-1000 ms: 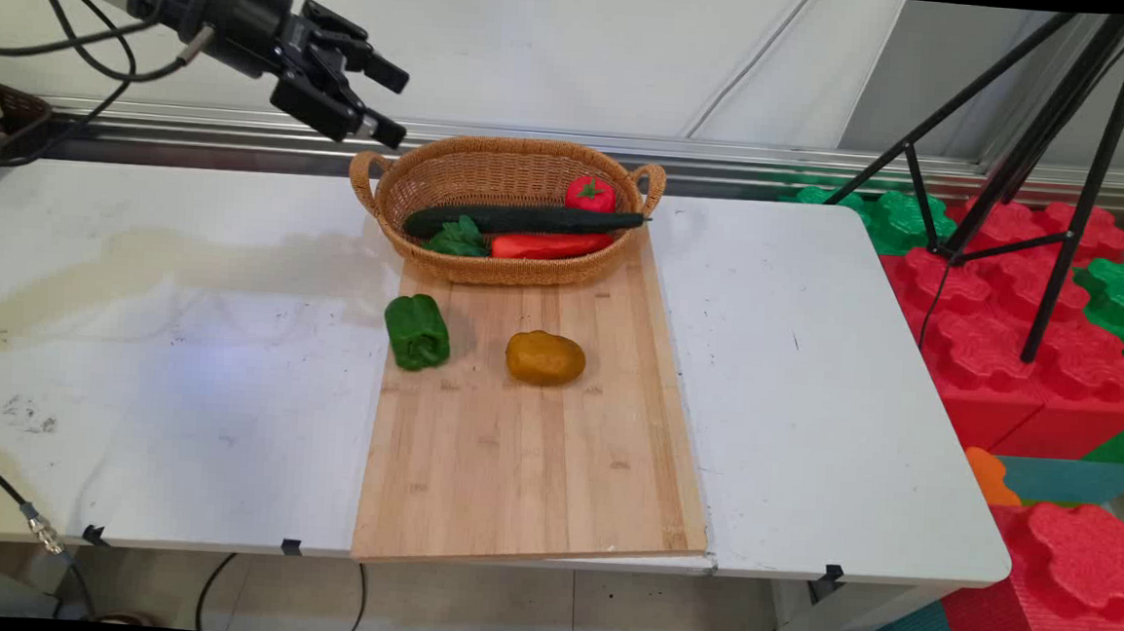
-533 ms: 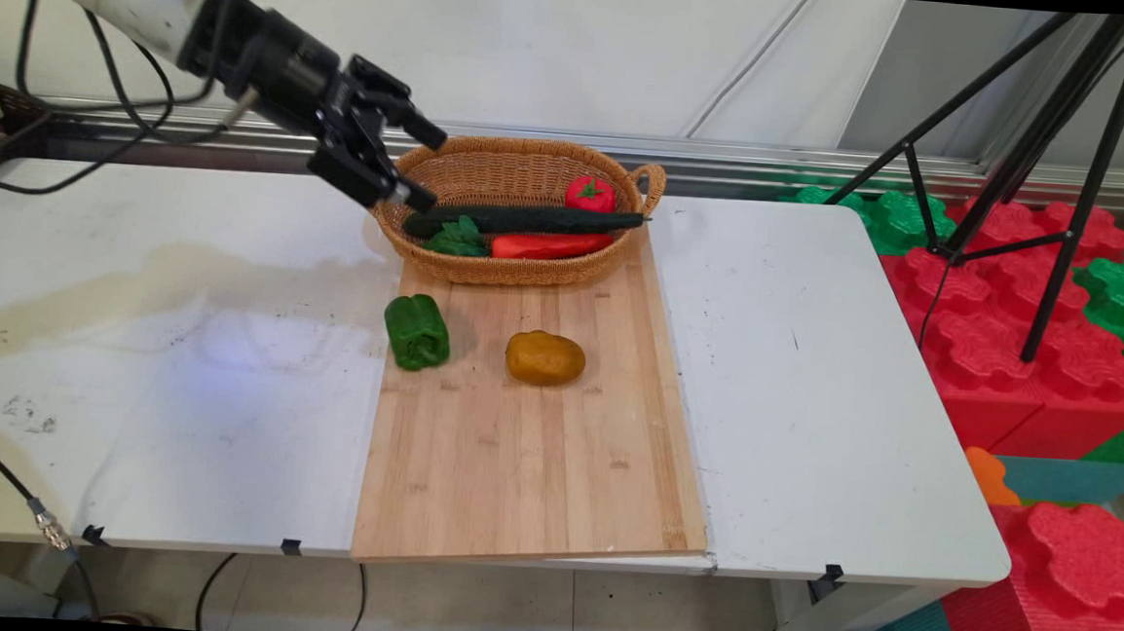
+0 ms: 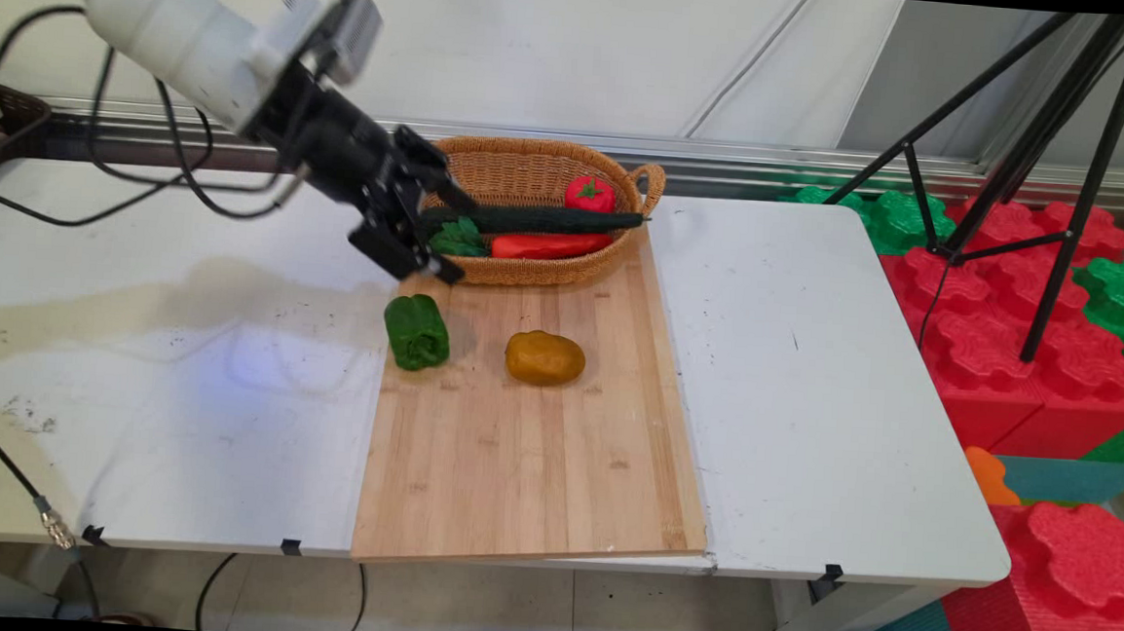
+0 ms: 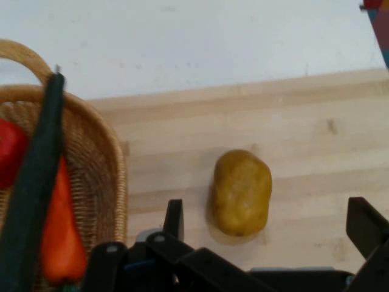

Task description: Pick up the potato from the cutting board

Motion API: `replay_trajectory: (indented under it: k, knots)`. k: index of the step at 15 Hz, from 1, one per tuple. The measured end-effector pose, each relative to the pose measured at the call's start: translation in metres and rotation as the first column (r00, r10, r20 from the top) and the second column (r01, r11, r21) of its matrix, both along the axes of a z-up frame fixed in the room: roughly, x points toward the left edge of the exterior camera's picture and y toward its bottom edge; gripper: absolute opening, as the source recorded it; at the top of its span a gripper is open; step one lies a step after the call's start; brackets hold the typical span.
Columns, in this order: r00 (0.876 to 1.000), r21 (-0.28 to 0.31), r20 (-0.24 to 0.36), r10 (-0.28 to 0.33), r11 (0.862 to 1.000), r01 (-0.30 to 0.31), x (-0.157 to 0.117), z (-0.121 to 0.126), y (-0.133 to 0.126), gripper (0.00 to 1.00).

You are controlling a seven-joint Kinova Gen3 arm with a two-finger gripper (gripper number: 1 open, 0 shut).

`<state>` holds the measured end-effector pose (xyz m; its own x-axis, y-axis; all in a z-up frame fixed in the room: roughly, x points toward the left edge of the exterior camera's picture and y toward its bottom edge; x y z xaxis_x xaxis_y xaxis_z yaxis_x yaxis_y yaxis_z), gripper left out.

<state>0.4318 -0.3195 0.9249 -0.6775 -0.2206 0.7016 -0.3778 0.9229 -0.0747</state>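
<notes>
— What do we see, biggest first?
— A white table (image 3: 812,370), a board (image 3: 533,470) on it, and a basket (image 3: 532,162) on the board's far end, holding a cucumber (image 3: 548,220), red pepper (image 3: 547,246) and tomato (image 3: 590,193).
— And our arm?
— It reaches in from the upper left, angled down. Our gripper (image 3: 459,239) hangs at the basket's left end, fingers spread wide and empty.
— What is closest?
— The green pepper (image 3: 417,331), at the board's left edge, near the lower finger. In our hand view, the potato (image 4: 241,191) lies on the board, framed between the fingers (image 4: 174,214).
</notes>
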Motion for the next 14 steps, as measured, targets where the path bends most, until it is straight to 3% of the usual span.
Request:
replay_trajectory:
  k: [9, 14]
  knots:
    - [0.992, 0.035, 0.109, -0.063, 0.998, 0.059, -0.042, -0.054, -0.016, 1.00]
    - [0.981, 0.047, 0.169, -0.099, 0.995, 0.092, -0.062, -0.082, -0.030, 1.00]
